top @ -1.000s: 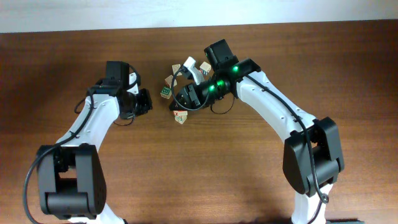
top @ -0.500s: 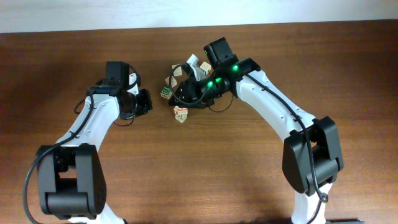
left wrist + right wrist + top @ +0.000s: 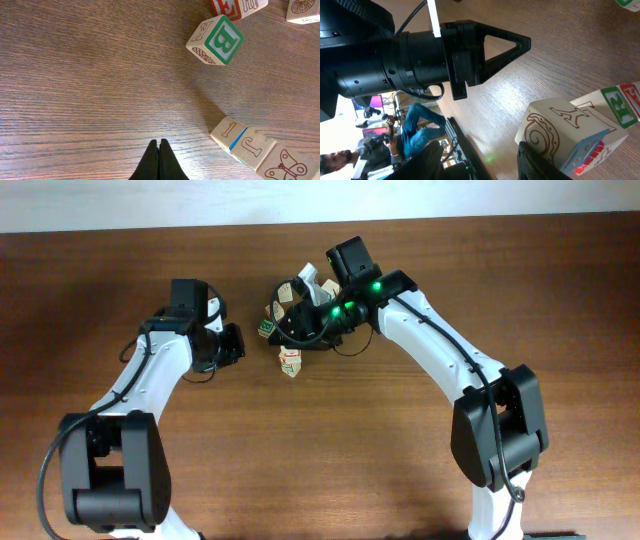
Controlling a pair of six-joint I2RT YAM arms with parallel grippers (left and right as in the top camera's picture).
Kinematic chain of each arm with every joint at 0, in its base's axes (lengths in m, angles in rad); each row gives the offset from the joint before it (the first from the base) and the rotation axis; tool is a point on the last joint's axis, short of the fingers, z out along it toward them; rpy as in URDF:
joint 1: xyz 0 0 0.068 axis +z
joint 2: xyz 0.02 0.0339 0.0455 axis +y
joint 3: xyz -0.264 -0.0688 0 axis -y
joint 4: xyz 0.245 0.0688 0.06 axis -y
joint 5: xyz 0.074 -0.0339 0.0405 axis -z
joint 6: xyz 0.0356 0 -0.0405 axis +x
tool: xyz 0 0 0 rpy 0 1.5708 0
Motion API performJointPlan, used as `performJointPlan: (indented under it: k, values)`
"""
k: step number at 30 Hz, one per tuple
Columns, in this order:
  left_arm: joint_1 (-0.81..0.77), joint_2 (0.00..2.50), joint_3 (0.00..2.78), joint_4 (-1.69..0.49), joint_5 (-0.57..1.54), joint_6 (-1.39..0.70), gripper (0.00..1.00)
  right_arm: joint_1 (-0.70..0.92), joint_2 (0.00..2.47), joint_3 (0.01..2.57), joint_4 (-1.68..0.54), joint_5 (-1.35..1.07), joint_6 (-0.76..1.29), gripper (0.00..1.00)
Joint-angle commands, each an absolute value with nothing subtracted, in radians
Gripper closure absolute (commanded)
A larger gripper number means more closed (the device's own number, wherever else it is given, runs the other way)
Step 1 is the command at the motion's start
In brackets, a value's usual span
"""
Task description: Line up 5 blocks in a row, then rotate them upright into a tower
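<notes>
Right gripper parted, blocks (some hidden beneath)

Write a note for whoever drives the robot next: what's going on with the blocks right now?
Left pincer: shut, empty, over the table left of the pile.
Right pincer: open, raised by the top of the block stack, one finger beside the Y block; nothing gripped.
Where: clustered mid-table, with a stack of blocks apart, nearer the robot's bases.
Done: cannot tell how many are turned.
Left: rotate until five are done.
</notes>
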State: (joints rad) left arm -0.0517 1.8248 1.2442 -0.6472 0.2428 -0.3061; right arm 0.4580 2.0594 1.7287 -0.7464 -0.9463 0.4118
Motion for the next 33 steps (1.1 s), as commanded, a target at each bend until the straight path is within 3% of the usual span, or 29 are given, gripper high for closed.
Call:
performJointPlan:
  k: [1, 15, 18, 22, 26, 29, 33]
  values:
    - [-0.049, 1.822, 1.262, -0.649, 0.236, -0.289, 1.00, 0.457, 2.087, 1.762, -0.768, -0.909, 0.405, 0.50]
    - [-0.049, 1.822, 1.262, -0.649, 0.236, -0.287, 1.00, 0.451, 2.072, 1.896, -0.829, -0.905, 0.392, 0.43]
    - [-0.049, 1.822, 1.262, -0.648, 0.240, -0.243, 1.00, 0.384, 2.070, 2.059, -1.077, -0.795, 0.278, 0.52]
    - [-0.049, 1.822, 1.377, -0.733, 0.270, -0.119, 1.00, 0.262, 2.065, 2.198, -1.315, -0.770, 0.170, 0.96]
    - [-0.049, 1.822, 1.625, -0.957, 0.271, 0.089, 1.00, 0.177, 2.006, 2.399, -1.583, -0.609, 0.078, 0.96]
    - [-0.049, 1.829, 1.626, -0.967, 0.271, 0.180, 1.00, 0.191, 1.977, 2.393, -1.681, -0.548, 0.032, 0.95]
    - [-0.050, 1.909, 1.624, -0.959, 0.295, 0.290, 1.00, 0.261, 1.979, 2.148, -1.521, -0.598, 0.037, 0.96]
